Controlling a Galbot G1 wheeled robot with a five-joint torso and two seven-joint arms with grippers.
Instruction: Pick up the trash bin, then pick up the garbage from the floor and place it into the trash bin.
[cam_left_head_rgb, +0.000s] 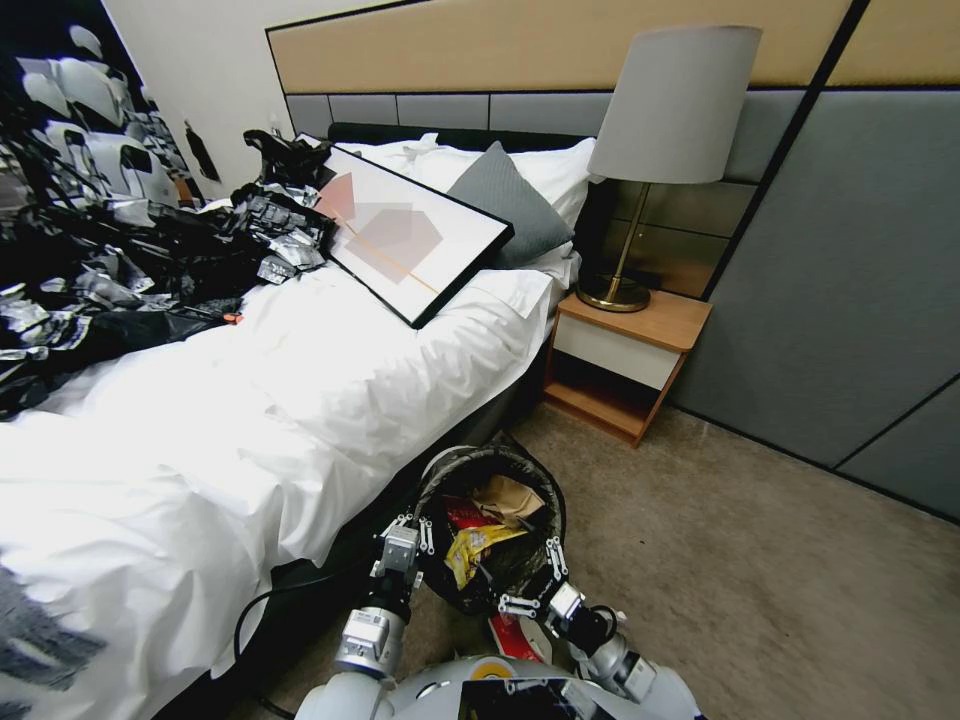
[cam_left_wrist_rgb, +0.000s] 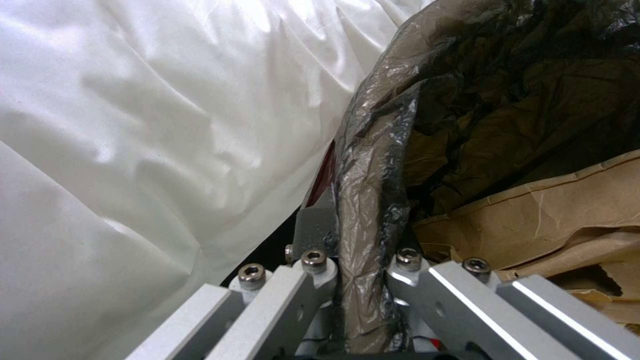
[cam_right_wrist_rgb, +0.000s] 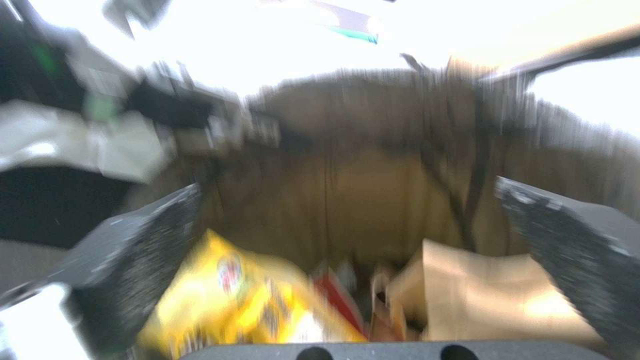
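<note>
Left gripper (cam_left_wrist_rgb: 363, 272) clamps trash bin (cam_left_head_rgb: 436, 480) rim.

No legible text, labels or numbers. Yellow wrapper (cam_right_wrist_rgb: 247, 305) inside the trash bin (cam_left_head_rgb: 435, 480) carries a round printed logo; lettering unreadable. Red wrapper (cam_left_head_rgb: 462, 514) beside it: print not readable.

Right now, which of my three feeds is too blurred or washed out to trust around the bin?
Right wrist view: motion-smeared, upper part blown out white; yellow wrapper's print unreadable. Left wrist view: sharp on the left gripper clamping the trash bin rim. Head view: clear, edges bent by the wide lens; right gripper at the bin.
</note>
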